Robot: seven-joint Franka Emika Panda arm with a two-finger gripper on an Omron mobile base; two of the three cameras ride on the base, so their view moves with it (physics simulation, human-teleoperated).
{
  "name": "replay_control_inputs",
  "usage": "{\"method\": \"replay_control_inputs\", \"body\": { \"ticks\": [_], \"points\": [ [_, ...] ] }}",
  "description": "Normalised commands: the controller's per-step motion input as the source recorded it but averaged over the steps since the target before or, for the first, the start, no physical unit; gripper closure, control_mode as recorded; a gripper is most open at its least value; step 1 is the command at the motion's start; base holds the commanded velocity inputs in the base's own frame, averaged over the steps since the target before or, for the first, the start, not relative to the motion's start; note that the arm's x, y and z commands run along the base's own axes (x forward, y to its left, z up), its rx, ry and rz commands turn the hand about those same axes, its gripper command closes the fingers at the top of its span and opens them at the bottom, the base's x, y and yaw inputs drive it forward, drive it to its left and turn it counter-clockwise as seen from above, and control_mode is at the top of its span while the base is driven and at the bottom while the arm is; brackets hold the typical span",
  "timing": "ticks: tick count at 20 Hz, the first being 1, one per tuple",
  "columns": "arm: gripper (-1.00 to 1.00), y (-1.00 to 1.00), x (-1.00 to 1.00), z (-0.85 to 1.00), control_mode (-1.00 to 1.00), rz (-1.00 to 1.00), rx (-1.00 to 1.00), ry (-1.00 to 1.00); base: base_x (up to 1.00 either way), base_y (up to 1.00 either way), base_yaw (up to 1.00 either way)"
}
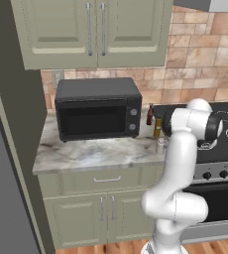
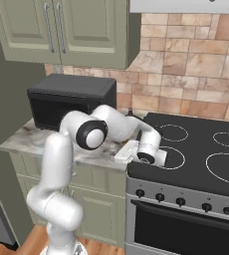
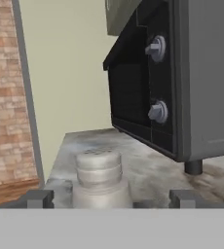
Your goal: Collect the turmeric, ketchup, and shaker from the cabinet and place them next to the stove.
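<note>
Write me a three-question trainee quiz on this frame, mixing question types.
1. True or false: the end effector is clamped on the shaker.
2. What stands just right of the microwave in the left base view? A) ketchup and turmeric B) a kettle C) a bowl
3. Fill in: the shaker rests on the marble ____.

Key: 1 false, the fingers stand apart on either side of it. 2 A. 3 counter.
</note>
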Motion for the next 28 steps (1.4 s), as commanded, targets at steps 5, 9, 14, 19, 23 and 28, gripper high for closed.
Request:
{"method": "replay_control_inputs", "body": {
  "ticks": [5,9,14,19,23,28],
  "points": [
    [-1.0,0.01,-0.06,0.31,-1.0,-0.06,-0.02,-0.01,0.0,0.0,0.0],
    [-1.0,0.02,0.0,0.46,-1.0,-0.06,-0.05,0.0,0.0,0.0,0.0],
    [-1.0,0.0,-0.1,0.59,-1.0,-0.05,-0.05,-0.02,0.0,0.0,0.0],
    [-1.0,0.15,-0.42,0.69,-1.0,-0.03,-0.05,-0.02,0.0,0.0,0.0],
    [-1.0,0.38,-0.49,0.72,-1.0,-0.02,-0.08,0.0,0.0,0.0,0.0],
    [-1.0,0.5,-0.43,0.77,-1.0,-0.04,-0.11,0.0,0.0,0.0,0.0]
  ]
}}
